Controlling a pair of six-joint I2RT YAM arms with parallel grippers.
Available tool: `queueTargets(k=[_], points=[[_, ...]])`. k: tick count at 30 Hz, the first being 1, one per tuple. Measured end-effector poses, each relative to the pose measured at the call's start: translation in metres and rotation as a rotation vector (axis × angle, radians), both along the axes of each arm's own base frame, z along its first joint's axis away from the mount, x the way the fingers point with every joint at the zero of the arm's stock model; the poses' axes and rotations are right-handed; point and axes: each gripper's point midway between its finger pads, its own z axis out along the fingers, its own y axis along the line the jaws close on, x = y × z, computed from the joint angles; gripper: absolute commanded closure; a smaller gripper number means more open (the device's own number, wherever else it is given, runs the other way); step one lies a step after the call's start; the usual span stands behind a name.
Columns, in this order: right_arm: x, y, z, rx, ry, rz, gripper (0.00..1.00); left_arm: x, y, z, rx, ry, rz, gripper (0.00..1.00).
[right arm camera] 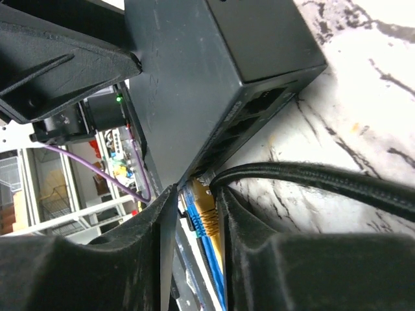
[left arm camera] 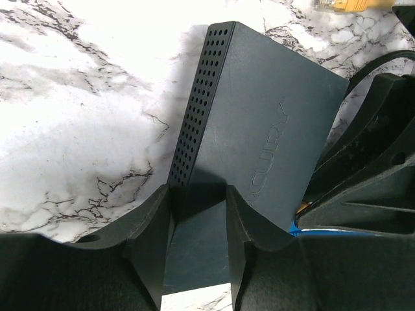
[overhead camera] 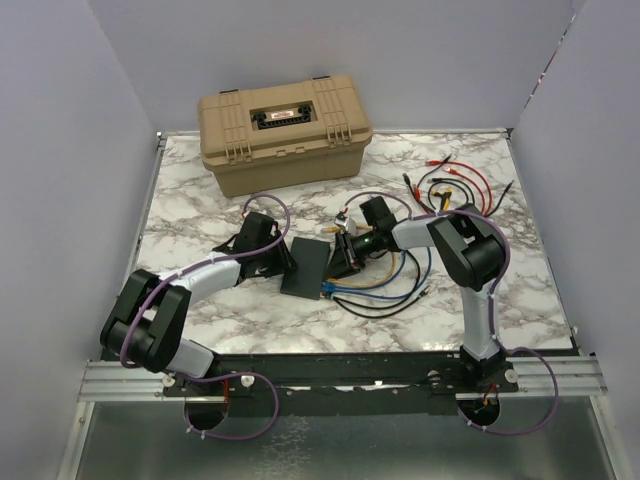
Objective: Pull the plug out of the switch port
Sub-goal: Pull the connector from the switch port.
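Black switch [left arm camera: 259, 129] clamped in left hand [left arm camera: 198, 194] | yellow plug [right arm camera: 206, 212] between right hand's closing fingers

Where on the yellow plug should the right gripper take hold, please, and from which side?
Take the yellow plug by its short body just outside the port, a finger on each side. Come from the port edge of the switch, in line with its cable: it sticks straight out there, and a blue cable runs close beside it.
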Motion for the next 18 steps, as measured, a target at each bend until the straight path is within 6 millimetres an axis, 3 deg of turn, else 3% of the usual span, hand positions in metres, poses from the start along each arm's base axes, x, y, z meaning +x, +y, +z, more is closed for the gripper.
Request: queueTargets(k=[8,18], points=[[0.002,-0.0012,-0.005,-0.009,0.002,-0.012,0.84,0.0001,0.0001,0.0,0.001,0.002,0.0,0.89],[0.0014,-0.0022,-0.0064,0.009,-0.002,0.001,1.0,0.0007,0.0002,0.0002,0.003,0.001,0.002,1.0]])
